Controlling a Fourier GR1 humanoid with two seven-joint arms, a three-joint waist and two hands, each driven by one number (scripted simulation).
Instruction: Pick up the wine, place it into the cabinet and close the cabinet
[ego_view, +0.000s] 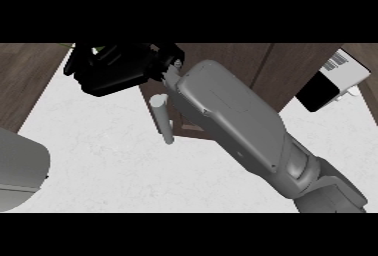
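My right forearm (244, 130) runs from the lower right up to the top left, where my black right hand (114, 70) sits against the dark wooden cabinet (236, 60). An open cabinet door (159, 100), seen edge-on, hangs just below the hand, with its pale cylindrical handle (163, 120) pointing down over the counter. A thin green sliver (72, 46) shows at the hand's upper left edge; I cannot tell whether it is the wine. No other part of a bottle shows. The hand's hold is hidden by its own black bulk.
The white counter top (118, 170) fills the middle. A white and black appliance (336, 80) stands at the upper right by the cabinet front. A large grey rounded shape (18, 170), probably my left forearm, sits at the lower left edge.
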